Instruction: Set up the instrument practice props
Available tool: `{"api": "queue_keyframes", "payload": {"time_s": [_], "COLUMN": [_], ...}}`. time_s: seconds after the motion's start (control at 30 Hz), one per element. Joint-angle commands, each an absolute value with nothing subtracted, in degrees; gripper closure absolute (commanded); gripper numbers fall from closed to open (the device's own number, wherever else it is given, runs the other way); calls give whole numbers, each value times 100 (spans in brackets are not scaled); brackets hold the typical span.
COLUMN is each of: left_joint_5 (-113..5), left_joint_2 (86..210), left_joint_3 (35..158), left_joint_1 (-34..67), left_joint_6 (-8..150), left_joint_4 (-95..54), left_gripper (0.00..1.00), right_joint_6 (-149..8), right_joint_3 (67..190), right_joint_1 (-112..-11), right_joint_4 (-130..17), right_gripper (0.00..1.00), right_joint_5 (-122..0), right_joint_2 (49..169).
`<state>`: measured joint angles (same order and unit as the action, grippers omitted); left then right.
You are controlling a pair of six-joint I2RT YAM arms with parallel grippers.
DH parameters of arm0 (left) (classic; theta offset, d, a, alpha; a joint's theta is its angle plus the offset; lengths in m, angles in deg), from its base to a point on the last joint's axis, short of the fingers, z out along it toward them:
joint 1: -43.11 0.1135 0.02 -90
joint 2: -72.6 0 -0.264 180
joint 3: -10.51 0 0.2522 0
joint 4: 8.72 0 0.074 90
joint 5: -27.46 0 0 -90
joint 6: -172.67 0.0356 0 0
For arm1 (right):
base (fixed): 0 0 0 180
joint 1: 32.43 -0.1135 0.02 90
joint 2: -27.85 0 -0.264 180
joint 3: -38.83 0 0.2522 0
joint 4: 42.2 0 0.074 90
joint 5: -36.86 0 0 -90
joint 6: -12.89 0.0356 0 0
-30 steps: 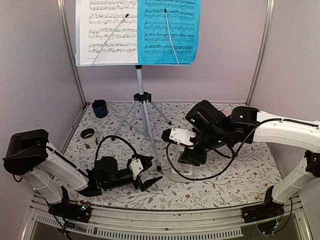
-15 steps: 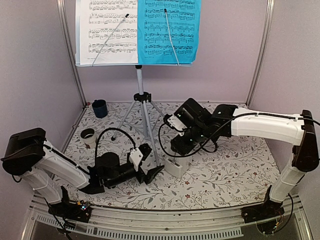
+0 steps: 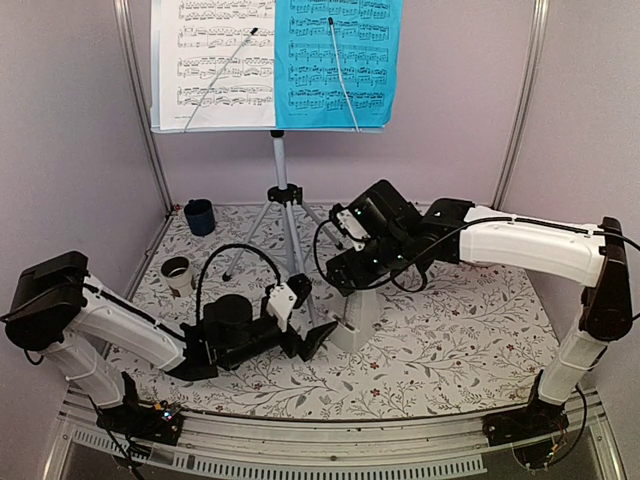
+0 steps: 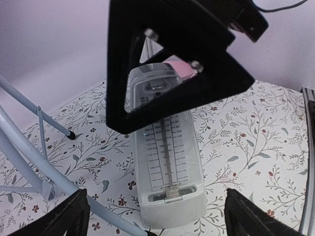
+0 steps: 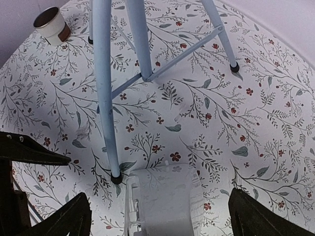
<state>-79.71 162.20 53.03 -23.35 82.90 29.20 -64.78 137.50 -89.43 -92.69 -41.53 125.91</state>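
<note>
The silver tripod music stand stands at the back middle. Its tray carries a white music sheet and a blue music sheet. The white pyramid metronome stands upright on the floral table, beside the stand's front leg. My right gripper hangs open over the metronome's top, with a finger on either side and clear of it. Above the table, my left gripper faces the metronome's front, open, with the base between its spread fingertips.
A dark blue cup sits at the back left. A white and brown cup stands nearer on the left. Something pink shows behind the metronome. Metal frame posts flank the purple walls. Tripod legs spread left of the metronome.
My right gripper has opened and let go of the metronome. My left gripper has slid right towards the metronome and opened wider.
</note>
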Motion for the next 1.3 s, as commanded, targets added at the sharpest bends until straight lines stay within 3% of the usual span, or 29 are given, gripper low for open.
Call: {"api": "queue_keyframes", "payload": {"time_s": [0.0, 0.1, 0.53, 0.97, 1.13, 1.27], "left_joint_5": [-7785, -7610, -8119, -8457, -8240, -8081], "left_joint_2": [16327, 16434, 17309, 18225, 18403, 18411], "left_joint_3": [5652, 5931, 7365, 8156, 8228, 8256], "left_joint_1": [-2289, -2304, -2429, -2311, -2179, -2167], "left_joint_6": [8243, 8041, 7201, 6570, 6677, 6866], "left_joint_4": [2516, 2255, 1480, 975, 1162, 1428], "left_gripper": [3, 1, 1, 7, 17, 38], "right_joint_6": [-6469, -6400, -5691, -5160, -5037, -5052], "right_joint_3": [13891, 13543, 9558, 8163, 7915, 7829], "right_joint_1": [-8888, -8695, -6960, -6285, -6173, -6086], "right_joint_4": [-8872, -8506, -5672, -4563, -4195, -4118], "right_gripper": [1, 1, 1, 3, 4, 5], "right_joint_5": [-4211, -4463, -6494, -7521, -8276, -8467], "right_joint_2": [12156, 11693, 8885, 8862, 9109, 9280]}}
